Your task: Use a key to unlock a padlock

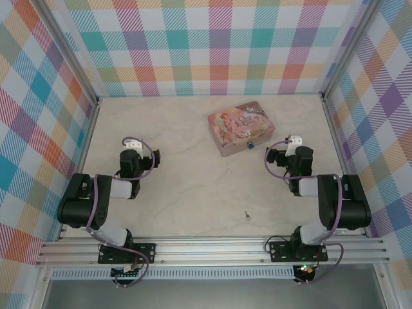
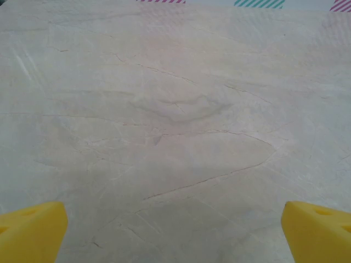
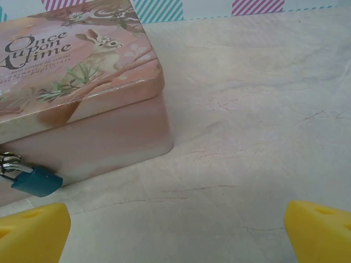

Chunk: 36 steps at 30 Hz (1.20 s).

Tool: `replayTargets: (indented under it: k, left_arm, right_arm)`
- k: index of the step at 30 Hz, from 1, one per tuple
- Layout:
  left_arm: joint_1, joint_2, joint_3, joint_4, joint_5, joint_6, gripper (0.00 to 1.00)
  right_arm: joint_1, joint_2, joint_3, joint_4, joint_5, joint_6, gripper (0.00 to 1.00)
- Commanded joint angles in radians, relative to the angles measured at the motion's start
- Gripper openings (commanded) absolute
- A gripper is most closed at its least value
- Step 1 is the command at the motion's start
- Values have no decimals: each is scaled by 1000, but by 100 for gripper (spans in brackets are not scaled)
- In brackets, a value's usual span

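A tiny blue padlock (image 1: 248, 145) (image 3: 37, 181) hangs by its thin metal shackle on the front wall of a pink illustrated tin (image 1: 241, 127) (image 3: 82, 76), at the back middle of the table. The small silver key (image 1: 246, 215) lies flat on the marble top near the front, between the arms and closer to the right one. My right gripper (image 1: 271, 156) (image 3: 175, 241) is open, just right of the tin, with the padlock at the left of its wrist view. My left gripper (image 1: 156, 158) (image 2: 175, 241) is open over bare table, far left of the tin.
Aluminium posts and plaid walls (image 1: 212, 45) close off the left, back and right of the marble tabletop (image 1: 193, 193). A metal rail (image 1: 212, 248) runs along the near edge where both arm bases are bolted.
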Motion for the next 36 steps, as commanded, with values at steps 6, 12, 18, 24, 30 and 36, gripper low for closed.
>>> replayTargets:
  k: [6,12,18,24,30,36]
  left_arm:
    - [7,-9,2,-1,20,0,100]
    - [7,-9,2,-2,20,0,100]
    - [7,-8,2,-2,20,1,100]
    - [7,-9,3,-2,18,-1,100]
    - [8,-7,4,-6,8,-5,100]
    - [7,-58,-5,-27,-2,-11,100]
  right_arm:
    - [2,0,6,10,1,-10,100]
    - [1,0,6,10,1,-12,100]
    - [2,0,6,10,0,-10,100]
    - [0,-1,7,8,1,-10,100]
    - [1,-2,5,11,1,-10,100]
    - [1,-86,24,-92,52,13,100]
